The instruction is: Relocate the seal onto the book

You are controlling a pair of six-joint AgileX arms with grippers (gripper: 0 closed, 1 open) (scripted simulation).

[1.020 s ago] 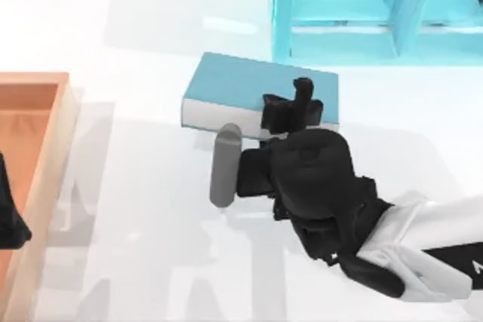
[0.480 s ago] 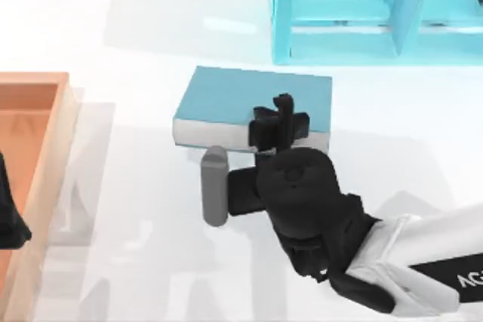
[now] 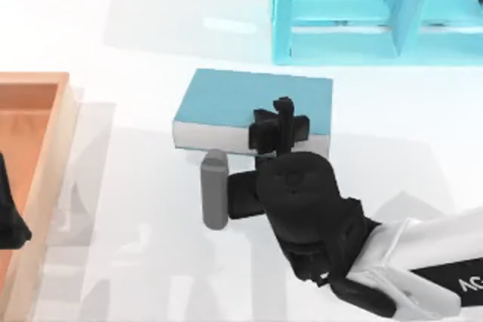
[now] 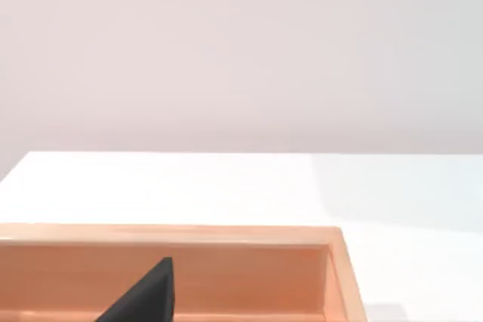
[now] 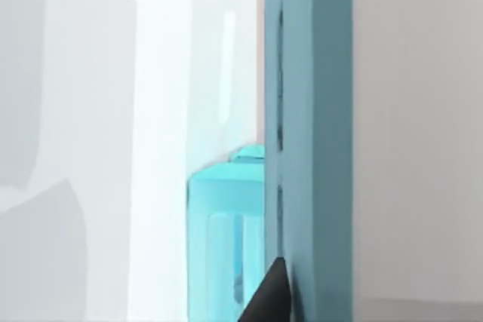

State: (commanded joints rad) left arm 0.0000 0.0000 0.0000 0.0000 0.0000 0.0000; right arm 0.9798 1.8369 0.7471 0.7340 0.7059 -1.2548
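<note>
Because the right end effector (image 3: 281,116) hangs over the near edge of the book (image 3: 241,98), and the book has shifted along with it, I judge it is gripping the book by that edge and moving it along; how far it is open, I cannot tell. The book is mid-bench, in front of the shelf (image 3: 339,13), moving with that end effector toward the near side. Over at the left the left end effector (image 3: 9,220) sits parked above the wooden tray (image 3: 54,115), well apart from the work
</note>
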